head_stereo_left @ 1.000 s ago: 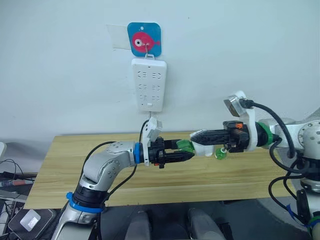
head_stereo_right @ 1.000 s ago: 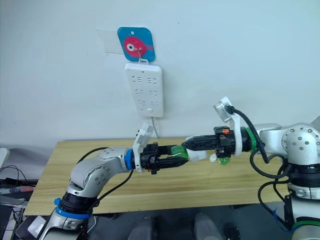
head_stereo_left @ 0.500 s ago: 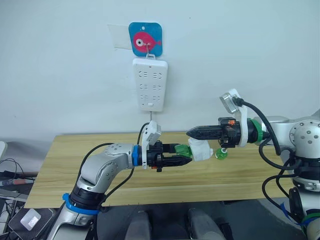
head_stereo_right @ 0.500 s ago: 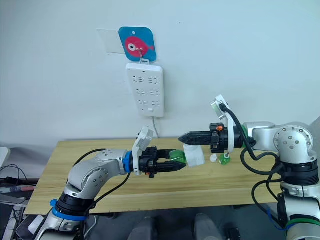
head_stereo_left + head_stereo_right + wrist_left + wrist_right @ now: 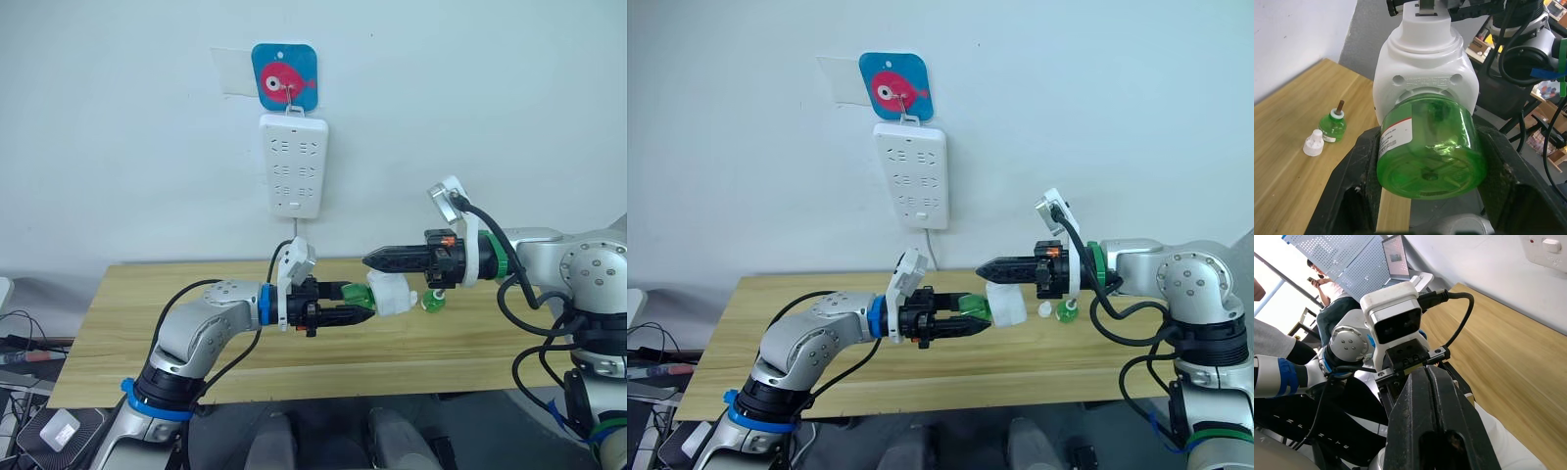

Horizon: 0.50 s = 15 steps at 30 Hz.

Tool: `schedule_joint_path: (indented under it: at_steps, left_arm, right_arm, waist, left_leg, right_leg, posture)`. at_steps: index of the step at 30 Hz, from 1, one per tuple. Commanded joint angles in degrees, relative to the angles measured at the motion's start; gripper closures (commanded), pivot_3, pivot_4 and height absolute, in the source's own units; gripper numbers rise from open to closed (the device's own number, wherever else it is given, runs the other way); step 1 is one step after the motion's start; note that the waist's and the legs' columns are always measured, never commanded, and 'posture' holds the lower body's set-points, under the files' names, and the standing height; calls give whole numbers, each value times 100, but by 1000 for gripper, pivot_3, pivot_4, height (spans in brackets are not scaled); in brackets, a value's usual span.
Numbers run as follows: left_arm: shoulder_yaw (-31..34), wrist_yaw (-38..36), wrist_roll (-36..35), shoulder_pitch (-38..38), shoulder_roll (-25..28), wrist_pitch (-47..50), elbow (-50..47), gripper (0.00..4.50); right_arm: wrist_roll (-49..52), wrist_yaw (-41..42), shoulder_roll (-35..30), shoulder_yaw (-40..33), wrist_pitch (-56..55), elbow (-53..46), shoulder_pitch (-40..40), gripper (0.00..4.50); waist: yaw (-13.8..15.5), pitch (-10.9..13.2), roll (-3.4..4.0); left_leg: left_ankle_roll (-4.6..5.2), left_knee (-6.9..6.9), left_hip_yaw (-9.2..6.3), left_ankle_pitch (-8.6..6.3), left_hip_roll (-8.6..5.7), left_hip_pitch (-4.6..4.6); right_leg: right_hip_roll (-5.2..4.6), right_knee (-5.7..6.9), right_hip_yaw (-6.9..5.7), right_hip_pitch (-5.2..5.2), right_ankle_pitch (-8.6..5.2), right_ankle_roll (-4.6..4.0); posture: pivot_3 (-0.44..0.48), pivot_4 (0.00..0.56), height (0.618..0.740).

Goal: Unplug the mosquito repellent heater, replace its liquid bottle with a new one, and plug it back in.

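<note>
**Heater held in mid-air above the table**

The left gripper (image 5: pixel 361 310) is clamped on the green bottle (image 5: pixel 1427 147), still screwed into the mosquito repellent heater (image 5: pixel 392 294). The right gripper (image 5: pixel 370 260) hangs just above, fingers pressed together on nothing. The smooth, light plastic looks slippery; best grasp the heater's rounded body.

Mosquito repellent heater (image 5: pixel 1424 73): white plastic. Bottle screwed into it (image 5: pixel 1431 147): translucent green, white label with a red band. Left gripper (image 5: pixel 364 311): black fingers; right gripper (image 5: pixel 368 261): black, small orange mark at the base. Second bottle on table (image 5: pixel 1332 127): green, white collar, brown wick; loose cap (image 5: pixel 1313 143) beside it: white. Table (image 5: pixel 127 323): light wood grain. Power strip (image 5: pixel 292 164): white. Hook plate above it (image 5: pixel 284 76): blue with red-pink fish. Wall (image 5: pixel 118 147): pale blue-white.
</note>
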Motion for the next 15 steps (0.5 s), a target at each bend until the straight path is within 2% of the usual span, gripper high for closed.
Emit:
schedule_joint_path:
  at_steps: [1,3,5,6,10,15]
  left_arm:
    - [-36,-293,-92,-10,-58,-287,-266,2239]
    - [-6,-313,-69,-2,-56,-319,-189,2239]
    - [18,-433,39,-26,16,-455,-2,2239]
    - [50,-464,62,-53,37,-492,87,2239]
    - [126,-577,55,-147,89,-566,241,2239]
    - [117,-680,-5,-183,112,-548,237,2239]
  right_arm:
    - [677,639,-561,-411,385,-240,102,4481]
    - [886,1160,-927,-429,503,-495,220,4481]
    - [736,1258,-1180,-493,369,-553,402,4133]
    - [291,1430,-1372,-407,26,-704,591,3929]
    - [-1132,2366,-2045,-159,-1341,-942,1421,2574]
    - [-1805,2717,-2073,-5,-2064,-841,1757,893]
  waist:
    - [10,0,0]
    - [44,0,0]
    - [33,0,0]
    - [29,-1,0]
    - [16,-1,2]
    - [-10,-3,4]
  left_leg:
    - [0,0,0,0,-1,0]
    - [0,-1,-3,0,-4,-2]
    - [1,-2,-2,0,-3,-2]
    - [1,-2,-1,0,-3,-1]
    - [1,2,1,0,-3,0]
    - [0,4,6,0,-2,3]
  right_leg:
    - [-2,0,0,0,0,0]
    - [-5,-8,-8,3,0,0]
    - [-4,-11,-6,3,0,0]
    - [-4,-10,-6,4,0,0]
    - [-2,-6,-5,2,-1,2]
    - [-2,2,0,1,-1,2]
  posture:
    - [-115,144,740]
    - [-114,141,740]
    - [-116,140,740]
    - [-117,138,740]
    - [-124,133,740]
    - [-134,123,740]
